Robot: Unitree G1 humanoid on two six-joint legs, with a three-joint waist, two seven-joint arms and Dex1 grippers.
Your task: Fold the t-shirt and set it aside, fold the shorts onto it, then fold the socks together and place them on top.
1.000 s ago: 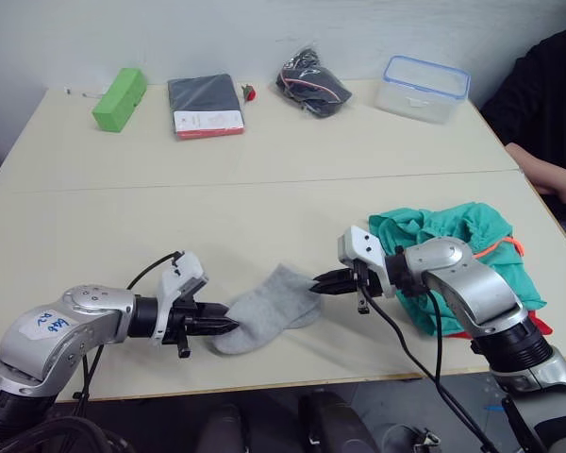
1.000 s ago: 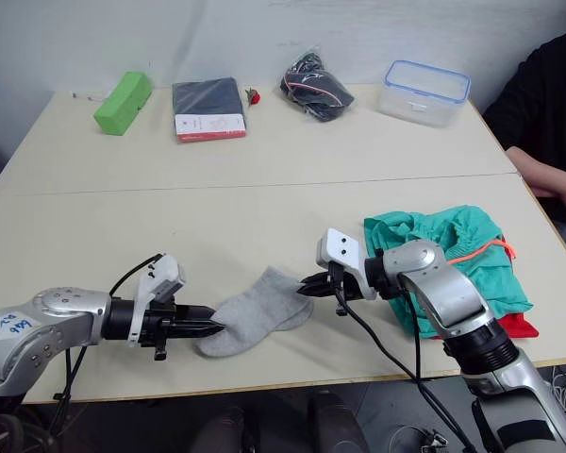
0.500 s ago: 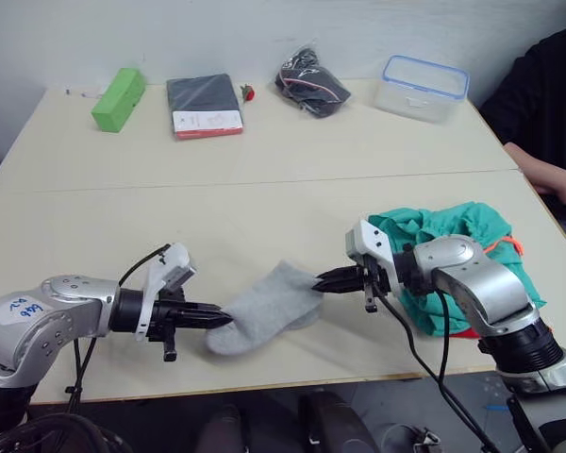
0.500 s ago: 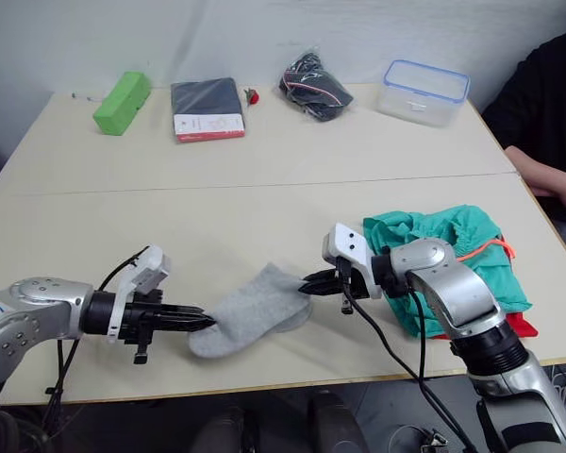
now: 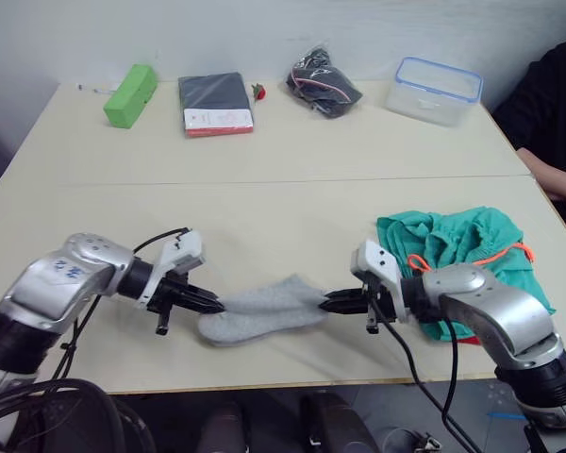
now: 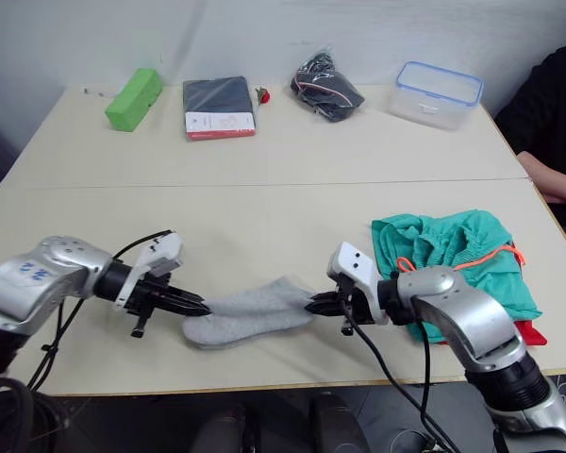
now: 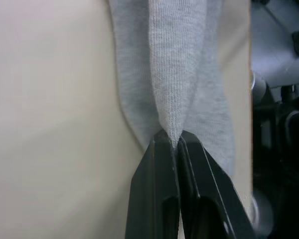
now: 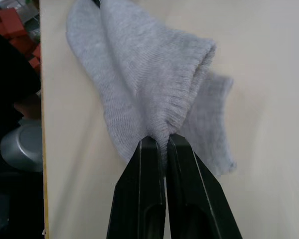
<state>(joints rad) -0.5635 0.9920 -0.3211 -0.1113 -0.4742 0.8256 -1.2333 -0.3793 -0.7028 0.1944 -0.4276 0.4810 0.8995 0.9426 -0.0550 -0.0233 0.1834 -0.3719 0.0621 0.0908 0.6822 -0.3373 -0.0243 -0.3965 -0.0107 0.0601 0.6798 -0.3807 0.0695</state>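
The shorts (image 5: 462, 253) lie heaped just behind my right gripper (image 5: 332, 302), a red edge of the t-shirt (image 6: 526, 331) showing beneath them. The socks (image 5: 262, 312) stretch between my grippers, long axis running straight from one to the other. My left gripper (image 5: 210, 304) is clamped on one end; my right pinches the cuff end.

table (image 5: 264, 189): pale beige, seam running across its middle | far edge, left to right: green block (image 5: 130, 95); dark folded packaged garment (image 5: 216, 103) with white-and-red label; small red item (image 5: 258, 92) just beside it; clear bag of dark items (image 5: 324, 82); clear blue-rimmed lidded container (image 5: 438, 90) | person's dark sleeve (image 5: 547, 104) at right edge
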